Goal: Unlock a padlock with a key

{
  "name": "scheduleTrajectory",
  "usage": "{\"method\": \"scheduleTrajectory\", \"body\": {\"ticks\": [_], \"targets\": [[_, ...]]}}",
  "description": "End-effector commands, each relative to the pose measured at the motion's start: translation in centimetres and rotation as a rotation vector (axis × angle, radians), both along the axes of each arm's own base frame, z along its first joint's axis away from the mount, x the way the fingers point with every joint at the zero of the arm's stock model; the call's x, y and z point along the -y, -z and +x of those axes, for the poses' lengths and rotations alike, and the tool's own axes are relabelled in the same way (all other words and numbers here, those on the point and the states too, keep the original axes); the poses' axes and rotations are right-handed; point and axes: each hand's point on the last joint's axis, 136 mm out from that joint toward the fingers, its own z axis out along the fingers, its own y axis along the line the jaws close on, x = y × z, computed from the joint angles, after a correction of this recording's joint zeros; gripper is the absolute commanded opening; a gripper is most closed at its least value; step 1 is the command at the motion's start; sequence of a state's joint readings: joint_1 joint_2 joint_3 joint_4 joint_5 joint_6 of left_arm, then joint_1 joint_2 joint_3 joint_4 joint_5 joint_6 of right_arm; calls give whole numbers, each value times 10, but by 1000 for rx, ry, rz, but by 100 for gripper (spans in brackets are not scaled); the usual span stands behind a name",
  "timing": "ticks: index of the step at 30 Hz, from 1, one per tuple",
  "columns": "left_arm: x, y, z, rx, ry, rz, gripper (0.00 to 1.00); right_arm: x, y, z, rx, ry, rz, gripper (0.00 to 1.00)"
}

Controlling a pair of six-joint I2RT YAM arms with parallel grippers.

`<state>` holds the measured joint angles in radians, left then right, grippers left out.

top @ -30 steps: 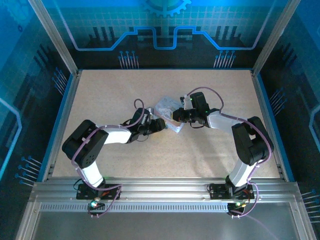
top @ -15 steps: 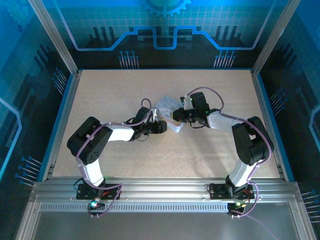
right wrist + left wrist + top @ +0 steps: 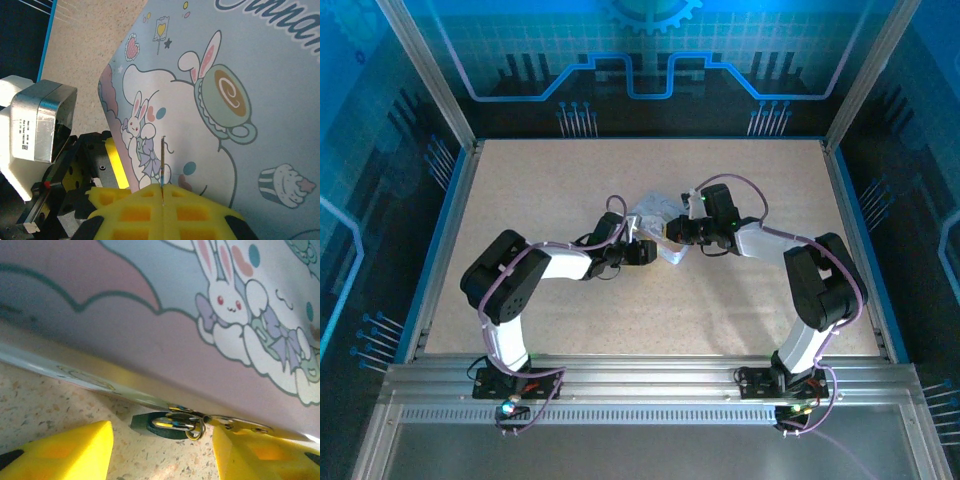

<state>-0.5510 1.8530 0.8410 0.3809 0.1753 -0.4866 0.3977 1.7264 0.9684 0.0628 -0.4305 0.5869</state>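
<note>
The tin box [image 3: 650, 215] lies tilted at mid-table, and its bunny-printed wall [image 3: 150, 315] looms over the left wrist view. Under its lower edge the dark blue-grey padlock [image 3: 150, 424] rests on the table, its shackle hooked through the box's hasp [image 3: 235, 423]. My left gripper [image 3: 161, 440] is open, one yellow finger on either side of the padlock and touching nothing. In the right wrist view my right gripper [image 3: 163, 189] is shut on the key [image 3: 162, 162], a thin sliver seen edge-on against the box lid [image 3: 240, 75]. From above, both grippers [image 3: 645, 250] [image 3: 670, 232] meet at the box.
The speckled table [image 3: 570, 190] has free room on every side of the box. A blue rim and metal posts [image 3: 450, 190] border it. The left arm's wrist block [image 3: 42, 122] sits close beside the right gripper's pads.
The left arm has moved only a little, keeping its gripper at the box's near corner. The right arm and the box have hardly moved.
</note>
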Motion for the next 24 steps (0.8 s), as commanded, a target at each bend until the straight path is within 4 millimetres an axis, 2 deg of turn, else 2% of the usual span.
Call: {"method": "scheduleTrajectory", "body": {"ticks": [1, 10, 15, 24], "targets": [[16, -2, 5, 32, 58, -40, 55, 14, 28, -17, -105, 15, -53, 1], [16, -5, 7, 88, 91, -16, 53, 14, 30, -15, -105, 20, -48, 1], [11, 2, 12, 162, 123, 59, 54, 14, 30, -16, -105, 18, -47, 1], [24, -2, 13, 178, 172, 13, 54, 15, 28, -15, -100, 20, -50, 1]]}}
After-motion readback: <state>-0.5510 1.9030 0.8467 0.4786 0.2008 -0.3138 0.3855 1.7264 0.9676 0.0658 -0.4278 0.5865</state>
